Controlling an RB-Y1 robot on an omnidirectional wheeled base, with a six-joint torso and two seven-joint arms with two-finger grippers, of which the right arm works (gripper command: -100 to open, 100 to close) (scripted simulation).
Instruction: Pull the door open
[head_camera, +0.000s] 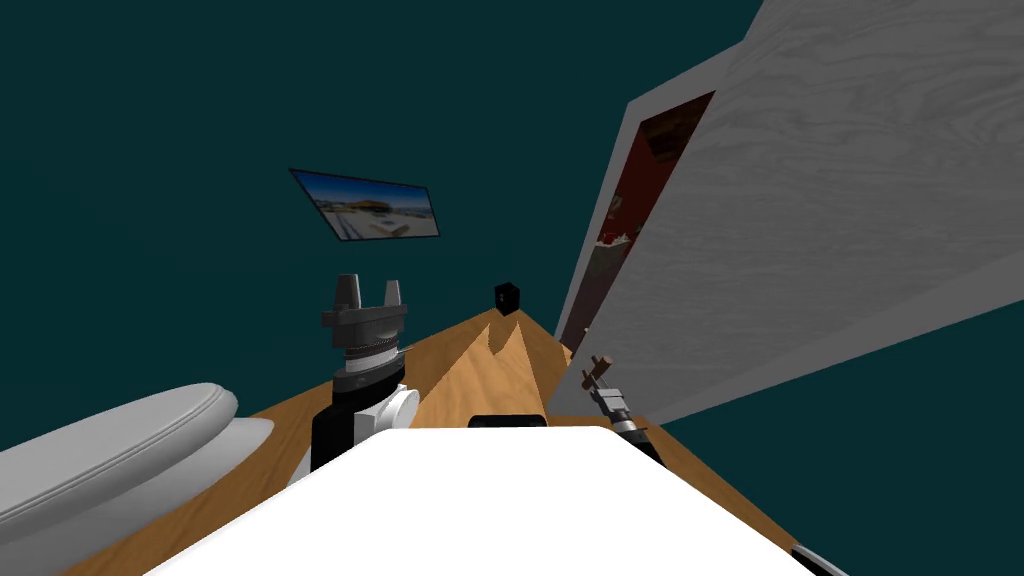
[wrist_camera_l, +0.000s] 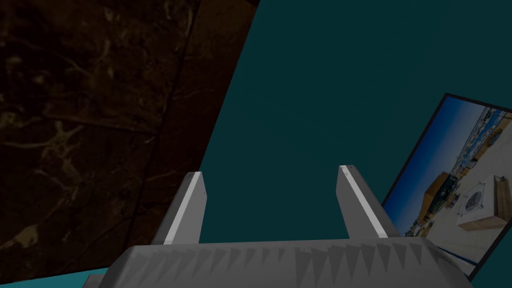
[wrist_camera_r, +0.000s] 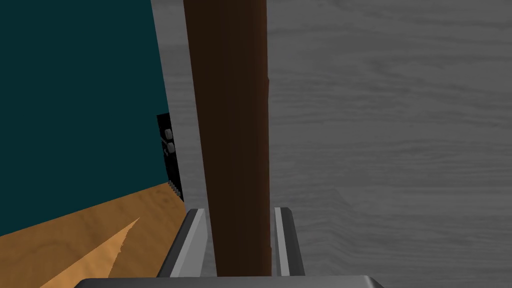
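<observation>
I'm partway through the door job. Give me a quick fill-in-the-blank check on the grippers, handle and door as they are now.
1. The right gripper is shut on the handle, which is coloured ____.
2. The left gripper holds nothing; its fingers stand ____.
3. The door behind the handle is coloured ____.

Missing words: brown; open; grey.
</observation>
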